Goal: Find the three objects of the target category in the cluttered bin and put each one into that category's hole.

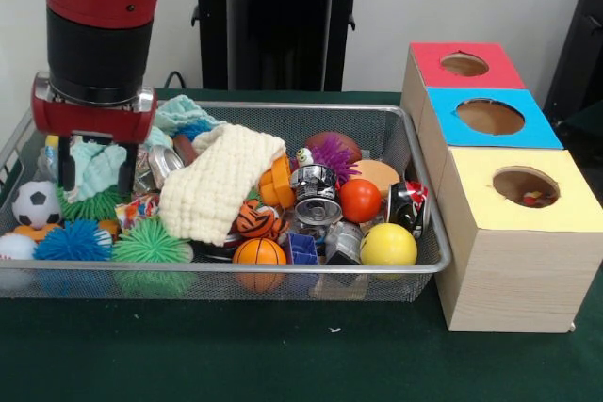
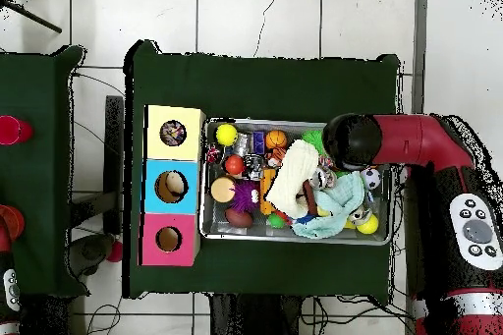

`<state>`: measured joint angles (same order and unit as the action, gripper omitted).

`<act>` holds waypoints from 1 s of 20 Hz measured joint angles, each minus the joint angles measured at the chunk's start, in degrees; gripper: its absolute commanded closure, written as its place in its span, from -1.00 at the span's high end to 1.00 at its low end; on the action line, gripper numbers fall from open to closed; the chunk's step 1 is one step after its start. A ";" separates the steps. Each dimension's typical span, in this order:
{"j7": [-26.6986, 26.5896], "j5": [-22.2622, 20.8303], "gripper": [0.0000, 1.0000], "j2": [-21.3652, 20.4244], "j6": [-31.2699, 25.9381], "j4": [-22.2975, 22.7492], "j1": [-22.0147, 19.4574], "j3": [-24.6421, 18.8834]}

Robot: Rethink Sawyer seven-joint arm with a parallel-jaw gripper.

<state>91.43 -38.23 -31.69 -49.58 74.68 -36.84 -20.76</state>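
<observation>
Front view is showing the pincer [image 1: 94,165] hanging low over one end of the wire bin [image 1: 419,265], its dark fingers [image 1: 66,168] standing apart, open and gripping nothing, with a pale green cloth [image 1: 102,168] bunched right between and behind them. Just below the pincer, a green spiky ball [image 1: 91,204], a blue spiky ball [image 1: 73,242] and a small soccer ball [image 1: 36,203] are crowding together. Beside the pincer, toward the middle of the bin, a cream knitted cloth [image 1: 219,185] is lying across the pile. Well away from the pincer, past the bin's far end, the box with three holes is waiting: red [image 1: 464,64], blue [image 1: 490,116], yellow [image 1: 525,185]. Overhead view is showing the arm [image 2: 393,141] reaching over that same end of the bin [image 2: 295,236].

Which category is wanted, I cannot tell. The risk I'm reading: fingers closing here are likely catching cloth along with anything else, dragging the clutter, or squeezing a round ball so it is popping out sideways.
</observation>
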 measured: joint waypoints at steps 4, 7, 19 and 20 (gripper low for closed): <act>0.00 0.72 1.00 0.26 0.00 0.56 -0.02 -0.29; 0.00 1.36 1.00 0.25 0.01 0.99 -0.02 -0.69; 0.00 1.99 1.00 0.78 0.01 1.93 -0.22 -2.69; 0.00 1.96 1.00 0.88 0.01 1.93 -0.26 -2.77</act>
<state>91.43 -36.26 -30.81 -49.56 76.61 -37.10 -23.53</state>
